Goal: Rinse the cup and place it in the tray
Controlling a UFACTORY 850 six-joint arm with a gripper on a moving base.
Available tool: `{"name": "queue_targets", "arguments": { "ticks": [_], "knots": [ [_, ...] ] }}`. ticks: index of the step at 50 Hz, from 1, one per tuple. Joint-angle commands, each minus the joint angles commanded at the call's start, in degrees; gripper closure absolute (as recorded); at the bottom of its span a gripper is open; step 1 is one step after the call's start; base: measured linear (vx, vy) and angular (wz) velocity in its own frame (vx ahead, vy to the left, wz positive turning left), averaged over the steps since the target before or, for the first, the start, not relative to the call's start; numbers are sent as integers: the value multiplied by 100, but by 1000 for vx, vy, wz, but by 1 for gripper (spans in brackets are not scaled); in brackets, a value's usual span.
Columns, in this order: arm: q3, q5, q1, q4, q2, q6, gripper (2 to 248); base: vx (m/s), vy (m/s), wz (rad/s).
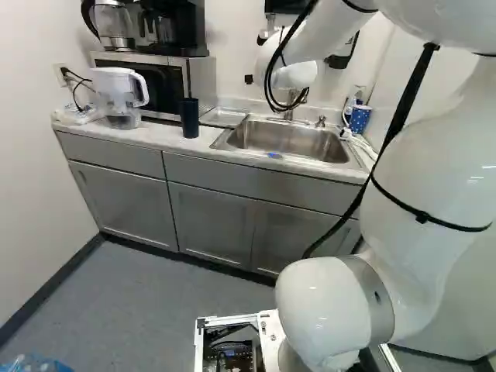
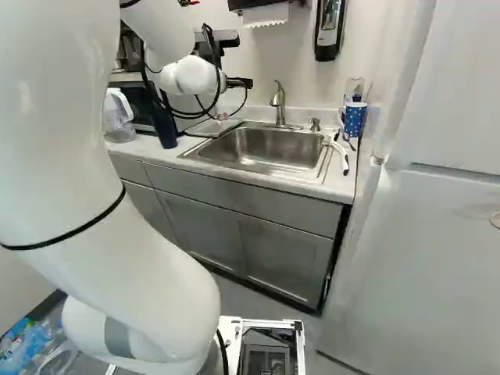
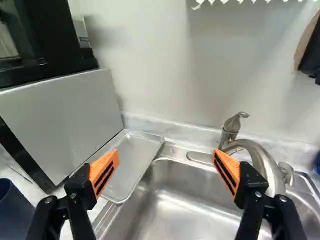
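Observation:
In the right base view my gripper (image 2: 234, 83) is raised at the back of the counter, near the sink's left side. Its fingers stand wide open in the wrist view, with nothing held in the gripper (image 3: 166, 162). Ahead and below are the metal sink (image 3: 175, 210) and the faucet (image 3: 260, 157). A shallow metal tray (image 3: 132, 162) lies between the sink and the microwave, partly behind one finger. The tall dark blue cup (image 1: 189, 118) stands upright on the counter left of the tray; its rim (image 3: 5, 187) shows beside the gripper. A blue dotted cup (image 2: 355, 119) stands right of the sink.
The microwave (image 3: 65, 120) stands close beside the gripper, with a coffee maker (image 1: 174, 27) on top. A water pitcher (image 1: 120, 94) is at the counter's left. A soap dispenser (image 2: 329, 27) hangs on the wall. White tubing (image 2: 340, 152) lies near the dotted cup.

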Motion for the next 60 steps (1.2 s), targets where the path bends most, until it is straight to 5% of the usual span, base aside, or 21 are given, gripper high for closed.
{"name": "queue_targets", "arguments": {
  "ticks": [60],
  "knots": [
    [-150, 0, 13, 0, -149, 0, 3, 59, 1, 0]
  ]
}}
